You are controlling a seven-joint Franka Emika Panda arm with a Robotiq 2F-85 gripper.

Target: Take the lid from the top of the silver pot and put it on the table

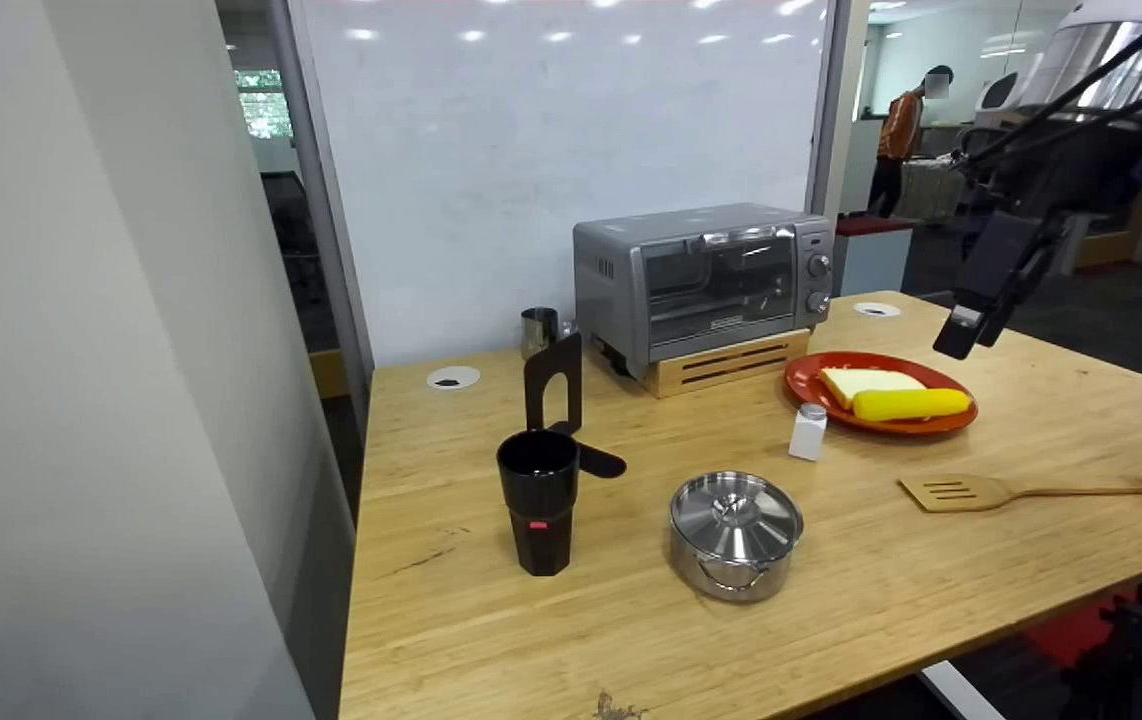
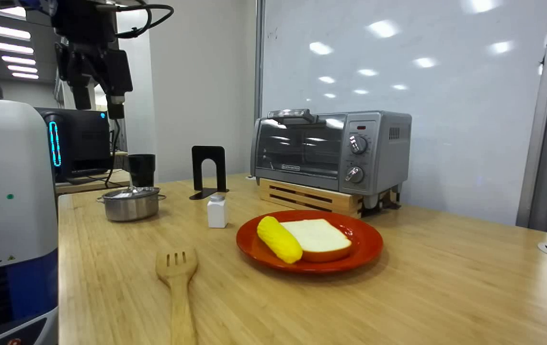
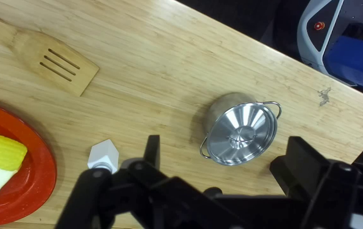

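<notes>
Silver and shiny, the lid is seated on the silver pot, on the table. In an exterior view, the gripper is poised well above, and the lid is found toward five o'clock from there. The fingertips are spread wide; nothing is held. In the wrist view, the lid is framed between them though well below, its handle apparently aligned from nine to three o'clock, along the closing line. A turn of the gripper may therefore be needed if that handle is to be pinched.
</notes>
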